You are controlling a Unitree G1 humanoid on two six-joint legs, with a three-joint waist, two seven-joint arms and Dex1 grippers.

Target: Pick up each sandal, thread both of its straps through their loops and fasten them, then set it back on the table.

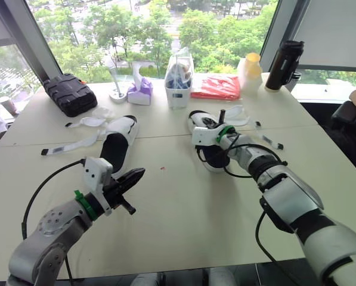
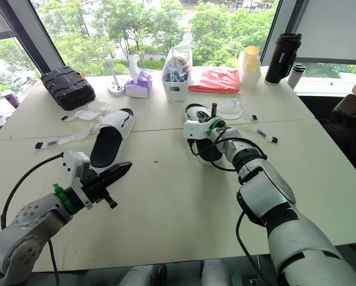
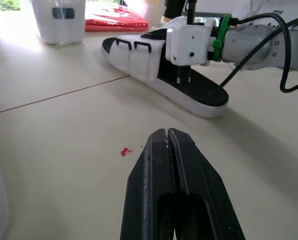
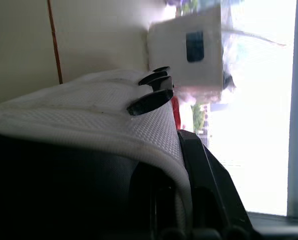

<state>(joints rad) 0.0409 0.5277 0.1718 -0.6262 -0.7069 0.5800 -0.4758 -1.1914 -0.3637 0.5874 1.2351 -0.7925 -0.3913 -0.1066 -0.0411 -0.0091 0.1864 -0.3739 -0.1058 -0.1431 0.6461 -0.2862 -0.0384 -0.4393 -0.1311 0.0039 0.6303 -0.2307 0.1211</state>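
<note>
**Left hand** (image 3: 167, 137): tips pressed together, holding nothing, low over the desk (image 1: 183, 202). Just beyond it and slightly to its left lies the left sandal (image 1: 115, 149). Its loose straps (image 1: 70, 146) trail farther left across the desk. A red speck (image 3: 125, 151) lies just ahead of the tips. Past the speck and well apart, the right sandal (image 3: 198, 92) lies flat on the desk, with two black loops (image 3: 142, 46) on its white upper.

**Right hand** (image 1: 217, 132): at that upper and gripping it. A black cable (image 1: 231, 173) from that arm loops beside the heel.

**Beyond the right hand:** white tub (image 1: 179, 89), red packet (image 1: 216, 87), black bottle (image 1: 284, 65).

**Beyond the left hand:** black case (image 1: 69, 93).
</note>
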